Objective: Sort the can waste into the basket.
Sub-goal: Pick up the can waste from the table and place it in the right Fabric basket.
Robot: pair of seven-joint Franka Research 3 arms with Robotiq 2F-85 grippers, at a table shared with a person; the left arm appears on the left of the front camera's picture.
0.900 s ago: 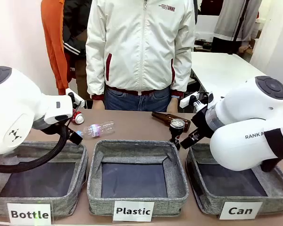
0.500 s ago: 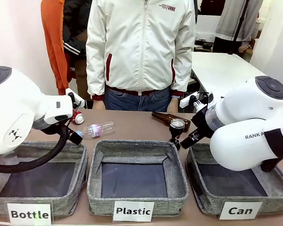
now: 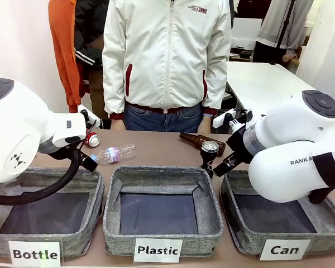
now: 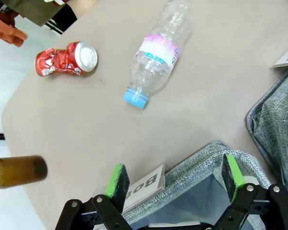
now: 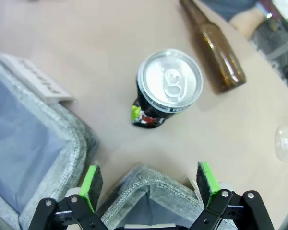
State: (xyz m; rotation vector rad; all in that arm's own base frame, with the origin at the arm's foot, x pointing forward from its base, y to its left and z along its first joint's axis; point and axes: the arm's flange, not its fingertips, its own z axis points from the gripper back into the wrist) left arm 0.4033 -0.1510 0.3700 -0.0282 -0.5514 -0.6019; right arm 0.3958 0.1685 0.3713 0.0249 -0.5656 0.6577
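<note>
Right gripper [image 5: 149,178]: jaws wide, empty, over the rim of the grey fabric "Can" basket [image 3: 243,240]
Dark silver-topped metal can [image 5: 169,86]: upright, just ahead of it
Left gripper [image 4: 175,171]: jaws wide, empty
Crushed red metal can [image 4: 65,59]: lying well ahead of it

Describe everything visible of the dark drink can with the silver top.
The dark metal drink can stands upright, crushed, on the tan table, silver lid and flat pull tab up. Red and green print marks its black side. It sits just beyond the grey fabric basket labelled Can, near but apart from a lying brown glass bottle. The open right gripper is clear of it.
</note>
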